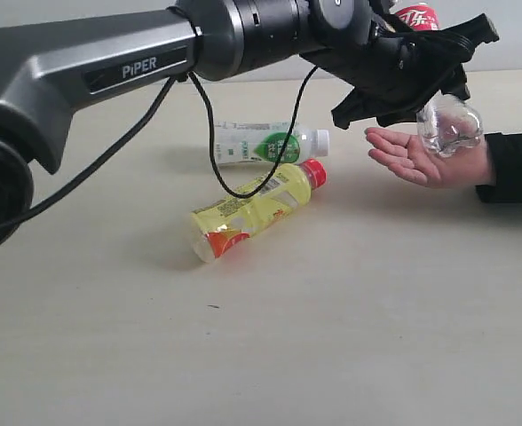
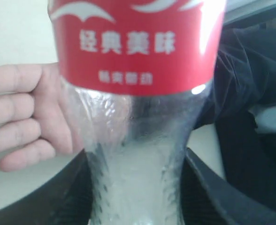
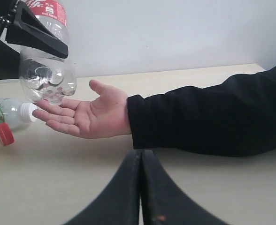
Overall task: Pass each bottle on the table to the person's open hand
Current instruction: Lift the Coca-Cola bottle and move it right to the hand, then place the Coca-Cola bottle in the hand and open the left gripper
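Handover: the left gripper [image 1: 425, 84] clamps the red-labelled bottle [image 1: 449, 126] at its waist. The base hangs over the fingers of the person's hand [image 1: 416, 158], and whether they touch is unclear.
Person's hand: open, palm up, low over the tabletop near its far edge.
Judged remaining: the release, then the yellow-labelled bottle [image 1: 257, 206] and the white-and-green bottle [image 1: 265, 144], lying close together toward the far edge.
Right gripper [image 3: 141, 187]: jaws pressed together, empty.
Surface: pale beige wood-grain table [image 1: 332, 337], faint specks.
Room: plain pale wall [image 3: 175, 33] behind the far edge.
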`<action>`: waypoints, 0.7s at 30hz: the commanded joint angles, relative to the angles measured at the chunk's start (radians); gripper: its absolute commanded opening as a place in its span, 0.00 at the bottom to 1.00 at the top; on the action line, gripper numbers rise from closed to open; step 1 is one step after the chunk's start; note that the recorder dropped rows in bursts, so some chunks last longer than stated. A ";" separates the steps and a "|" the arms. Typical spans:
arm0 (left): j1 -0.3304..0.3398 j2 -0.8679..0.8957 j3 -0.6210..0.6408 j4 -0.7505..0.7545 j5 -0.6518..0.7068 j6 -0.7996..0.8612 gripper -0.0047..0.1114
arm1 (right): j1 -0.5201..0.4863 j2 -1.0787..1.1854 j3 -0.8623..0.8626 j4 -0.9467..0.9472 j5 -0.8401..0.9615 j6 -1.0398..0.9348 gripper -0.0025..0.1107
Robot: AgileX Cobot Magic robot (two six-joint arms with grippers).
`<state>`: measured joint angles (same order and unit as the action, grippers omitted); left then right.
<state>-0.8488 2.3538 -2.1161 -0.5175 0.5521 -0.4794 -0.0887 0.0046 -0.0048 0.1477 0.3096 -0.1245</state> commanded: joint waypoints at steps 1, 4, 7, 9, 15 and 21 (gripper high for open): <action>0.011 0.027 -0.015 -0.039 -0.081 0.017 0.04 | -0.006 -0.005 0.005 0.002 -0.003 -0.005 0.02; 0.012 0.061 -0.027 -0.049 -0.095 0.022 0.04 | -0.006 -0.005 0.005 0.002 -0.003 -0.005 0.02; 0.012 0.084 -0.027 -0.097 -0.135 0.028 0.04 | -0.006 -0.005 0.005 0.002 -0.003 -0.005 0.02; 0.012 0.099 -0.027 -0.111 -0.152 0.030 0.04 | -0.006 -0.005 0.005 0.002 -0.003 -0.005 0.02; 0.012 0.134 -0.027 -0.128 -0.166 0.030 0.04 | -0.006 -0.005 0.005 0.002 -0.003 -0.005 0.02; 0.012 0.153 -0.027 -0.142 -0.159 0.033 0.07 | -0.006 -0.005 0.005 0.002 -0.003 -0.005 0.02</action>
<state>-0.8419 2.5054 -2.1350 -0.6503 0.4057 -0.4566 -0.0887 0.0046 -0.0048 0.1477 0.3096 -0.1245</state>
